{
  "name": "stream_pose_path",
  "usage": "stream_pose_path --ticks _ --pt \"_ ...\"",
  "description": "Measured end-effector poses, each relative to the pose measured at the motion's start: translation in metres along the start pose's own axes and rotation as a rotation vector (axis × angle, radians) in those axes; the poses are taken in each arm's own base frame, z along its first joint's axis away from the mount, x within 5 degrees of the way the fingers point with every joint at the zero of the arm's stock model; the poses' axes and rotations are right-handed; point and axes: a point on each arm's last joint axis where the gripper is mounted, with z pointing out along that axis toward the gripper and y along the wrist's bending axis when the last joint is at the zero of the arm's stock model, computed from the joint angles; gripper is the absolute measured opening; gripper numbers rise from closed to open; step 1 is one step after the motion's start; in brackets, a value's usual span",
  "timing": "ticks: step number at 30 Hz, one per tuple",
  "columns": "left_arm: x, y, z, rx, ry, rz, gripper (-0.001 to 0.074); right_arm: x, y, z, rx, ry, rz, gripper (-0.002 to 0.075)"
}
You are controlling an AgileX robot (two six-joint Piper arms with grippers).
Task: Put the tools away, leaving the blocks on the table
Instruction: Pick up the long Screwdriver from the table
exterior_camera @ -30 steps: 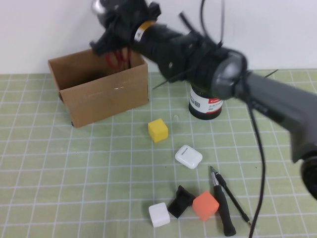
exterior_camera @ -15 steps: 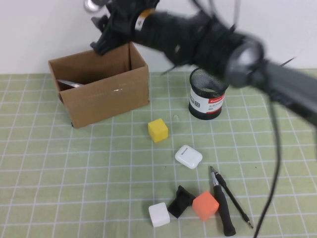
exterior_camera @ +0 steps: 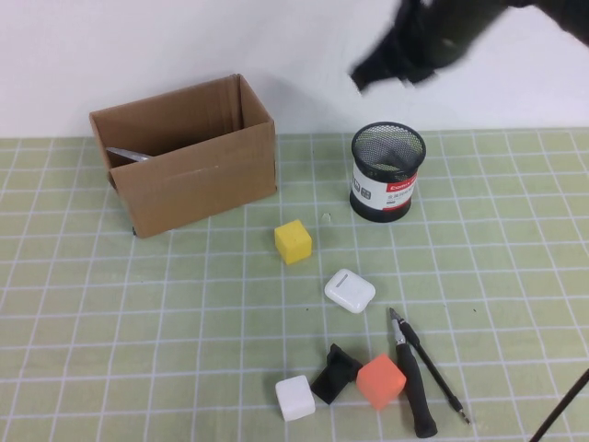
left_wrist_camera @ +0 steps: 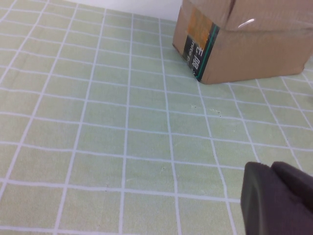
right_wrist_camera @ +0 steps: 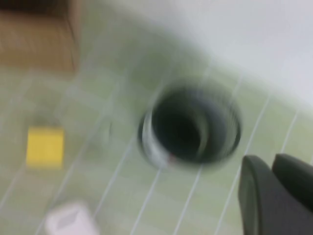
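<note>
The scissors lie inside the cardboard box (exterior_camera: 184,170); only a silver blade (exterior_camera: 124,155) shows. The thick black-handled screwdriver (exterior_camera: 413,387) and the thin pen-like driver (exterior_camera: 434,370) lie side by side at the front right of the table (exterior_camera: 110,322). The yellow block (exterior_camera: 293,241) sits mid-table; the white block (exterior_camera: 295,398) and orange block (exterior_camera: 381,381) sit at the front. My right gripper (exterior_camera: 396,57) is blurred, high above the mesh cup, shut and empty (right_wrist_camera: 269,161). My left gripper (left_wrist_camera: 271,169) is shut and empty, low over the mat near the box (left_wrist_camera: 244,39).
A black mesh cup (exterior_camera: 387,171) stands right of the box and also shows in the right wrist view (right_wrist_camera: 190,127). A white rounded case (exterior_camera: 350,291) lies below the yellow block. A black wedge (exterior_camera: 333,373) sits between the white and orange blocks. A black cable (exterior_camera: 561,410) crosses the front right corner.
My right arm has let the scissors drop into the box and swung right and down, from above the box to above the mesh cup. The table's other things have not moved.
</note>
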Motion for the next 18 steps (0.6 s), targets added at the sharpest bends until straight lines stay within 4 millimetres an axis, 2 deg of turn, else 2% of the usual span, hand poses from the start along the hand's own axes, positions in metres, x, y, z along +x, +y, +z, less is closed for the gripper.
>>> stream_pose_path --ticks 6,12,16,18 --pt "0.000 0.000 0.000 0.000 0.000 0.000 -0.0004 0.052 0.020 0.033 -0.146 0.156 0.039 -0.0006" --pt "0.000 0.000 0.000 0.000 0.000 0.000 -0.0004 0.110 0.031 0.033 -0.197 0.217 0.117 -0.0006" --pt "0.000 0.000 0.000 0.000 0.000 0.000 -0.0004 0.152 0.047 0.037 -0.212 0.305 0.123 -0.0005" --pt "0.000 0.000 0.000 0.000 0.000 0.000 -0.0004 0.167 0.054 0.040 -0.194 0.311 0.118 -0.0005"
